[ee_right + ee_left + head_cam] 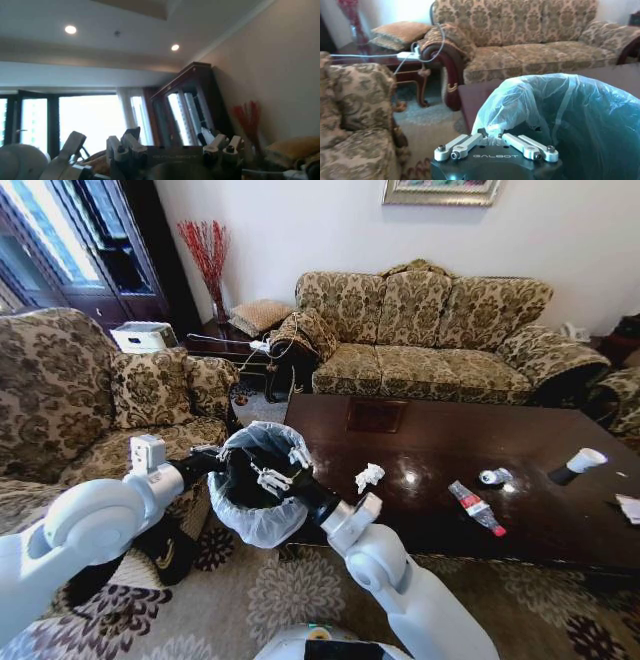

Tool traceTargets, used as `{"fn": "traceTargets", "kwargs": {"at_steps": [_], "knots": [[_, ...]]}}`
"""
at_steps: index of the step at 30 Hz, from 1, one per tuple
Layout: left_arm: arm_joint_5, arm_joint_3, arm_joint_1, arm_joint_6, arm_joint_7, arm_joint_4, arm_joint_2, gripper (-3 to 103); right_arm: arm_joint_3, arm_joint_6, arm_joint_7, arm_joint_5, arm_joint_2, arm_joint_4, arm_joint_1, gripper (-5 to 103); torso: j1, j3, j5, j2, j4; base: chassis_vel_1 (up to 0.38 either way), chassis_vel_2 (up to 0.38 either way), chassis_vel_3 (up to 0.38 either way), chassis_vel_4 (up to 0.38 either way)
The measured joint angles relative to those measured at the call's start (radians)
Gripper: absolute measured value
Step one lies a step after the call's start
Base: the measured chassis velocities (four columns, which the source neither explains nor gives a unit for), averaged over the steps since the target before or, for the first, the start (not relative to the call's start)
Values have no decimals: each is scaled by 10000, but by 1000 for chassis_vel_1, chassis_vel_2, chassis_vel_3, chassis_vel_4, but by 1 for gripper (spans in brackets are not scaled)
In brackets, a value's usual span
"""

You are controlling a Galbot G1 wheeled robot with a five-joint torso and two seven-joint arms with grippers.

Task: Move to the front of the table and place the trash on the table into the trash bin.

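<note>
Head view: the bin (262,485) hangs off the counter's (430,460) corner, pinched at its rim by the left gripper (213,462). The right gripper (283,472) hovers over the bin mouth, released and empty. Tissue (369,476), bottle (477,508), can (494,476) and cup (578,465) lie on the counter beyond the bin.

Left wrist view: the left gripper (495,139) is clenched on the bag alone; I judge the thin film could tear or slip, dropping the bin.

Right wrist view: the right gripper (172,144) points at the ceiling, jaws apart.

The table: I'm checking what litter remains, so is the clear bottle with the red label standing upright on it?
No, the clear bottle lies on its side on the table, between the tissue and the cup.
</note>
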Motion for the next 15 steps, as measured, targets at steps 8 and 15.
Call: {"fn": "traceTargets", "kwargs": {"at_steps": [8,15], "knots": [[172,-214,-456,-232,112,963,176,3,3179,-751,1972,620,-848,-869,-1703,100,0,1,5,0,-3,0,0,0,0],[192,-137,-350,-256,154,540,-85,3,3689,-681,2666,181,-351,-3678,-1737,100,0,1,-5,-1,-2,0,0,0,0]]}}
